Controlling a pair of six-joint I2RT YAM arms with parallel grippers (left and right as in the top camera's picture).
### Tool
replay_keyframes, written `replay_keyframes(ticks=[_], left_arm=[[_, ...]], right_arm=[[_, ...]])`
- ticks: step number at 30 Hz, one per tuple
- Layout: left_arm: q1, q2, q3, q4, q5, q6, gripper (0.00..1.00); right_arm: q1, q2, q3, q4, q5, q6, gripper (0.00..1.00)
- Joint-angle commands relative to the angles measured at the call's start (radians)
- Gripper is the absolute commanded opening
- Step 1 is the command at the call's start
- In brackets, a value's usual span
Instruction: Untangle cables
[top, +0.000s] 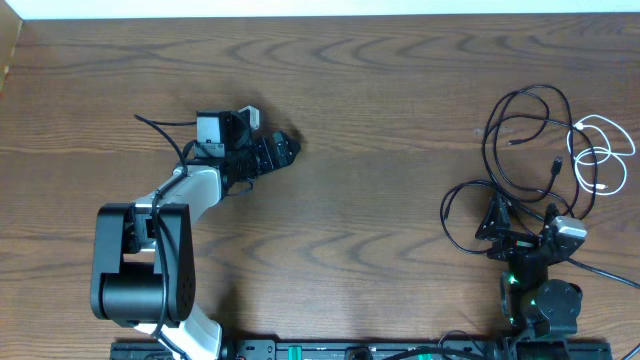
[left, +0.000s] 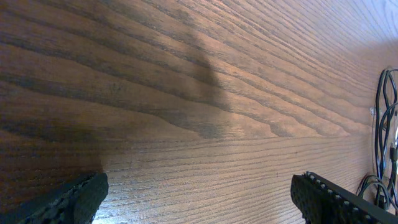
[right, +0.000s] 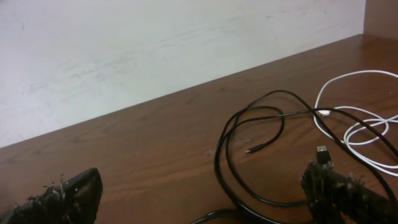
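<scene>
Matt, grained wood table (top: 380, 120); smooth, faintly glossy black and white cables (top: 530, 140).

The overhead camera looks straight down on my whole tabletop (top: 380, 120). My left wrist camera skims the wood closely, with cables (left: 380, 124) at its 3 o'clock. My right wrist camera sits low, facing the wall (right: 124, 56) across those same cables.
</scene>
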Motion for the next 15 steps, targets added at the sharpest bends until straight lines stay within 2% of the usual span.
replay_keyframes(ticks=[1, 15], left_arm=[[-0.003, 0.014, -0.004, 0.0, 0.006, 0.006, 1.0], [-0.003, 0.029, -0.004, 0.0, 0.006, 0.006, 1.0]], right_arm=[[0.003, -0.008, -0.001, -0.006, -0.003, 0.002, 0.99], [0.0, -0.006, -0.001, -0.005, -0.003, 0.002, 0.99]])
